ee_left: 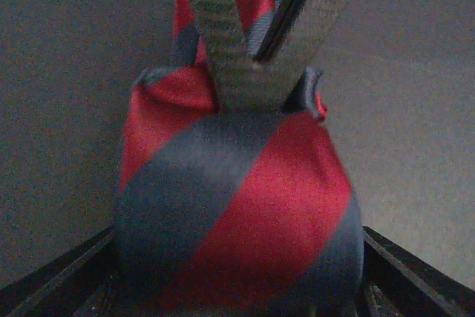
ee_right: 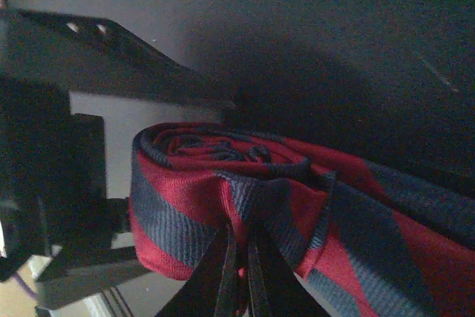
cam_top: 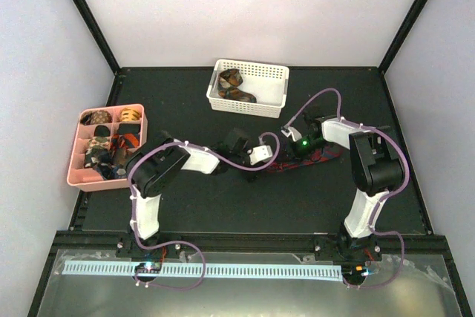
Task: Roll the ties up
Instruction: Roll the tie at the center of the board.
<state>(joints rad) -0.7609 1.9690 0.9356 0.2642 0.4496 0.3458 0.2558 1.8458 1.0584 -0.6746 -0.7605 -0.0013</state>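
Top external view: before the white basket [cam_top: 246, 108], a red-and-navy striped tie [cam_top: 303, 162] is partly rolled, pinched by the right gripper [ee_right: 239, 259]; the left gripper [ee_left: 237, 291] is spread around its coil [ee_left: 237, 206]. One other tie is left inside.

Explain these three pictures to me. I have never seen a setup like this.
Two robot arms are bolted at the near edge of a black table: the left arm and the right arm, each ending in a two-finger gripper. The wide picture comes from a fixed camera above and behind them; the two close-ups come from cameras on the wrists. On the table stand a pink divided tray of rolled ties and a white basket holding one more tie. Between the arms lies a red-and-navy tie, partly rolled. The right gripper is pinched shut on the roll. The left gripper has its jaws wide on either side of it.
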